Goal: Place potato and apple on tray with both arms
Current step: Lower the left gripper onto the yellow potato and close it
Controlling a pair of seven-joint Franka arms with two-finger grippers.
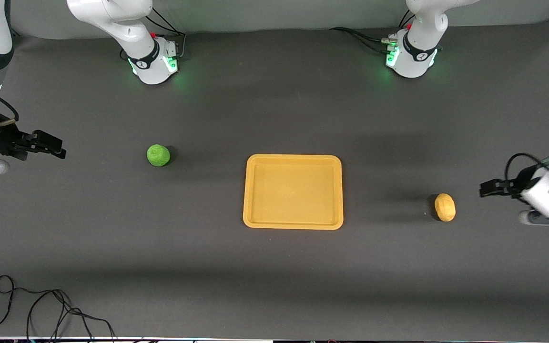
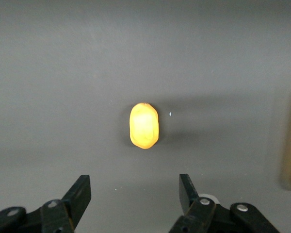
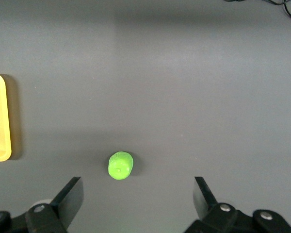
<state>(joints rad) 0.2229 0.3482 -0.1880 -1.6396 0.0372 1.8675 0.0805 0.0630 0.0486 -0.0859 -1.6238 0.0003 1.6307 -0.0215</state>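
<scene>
A dark grey table (image 1: 274, 276) with a loose black cable (image 1: 41, 309) lying on it.

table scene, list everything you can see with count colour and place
tray: one, orange-yellow, middle of the table, nothing in it
apple: one, bright green, on the table toward the right arm's end, apart from the tray
potato: one, yellow-tan, on the table toward the left arm's end, nearer the front camera than the apple
cable: one, black, loose on the table nearest the front camera
table: one, dark grey
right gripper: one, black, open, up beside the apple
left gripper: one, black, open, up beside the potato
</scene>
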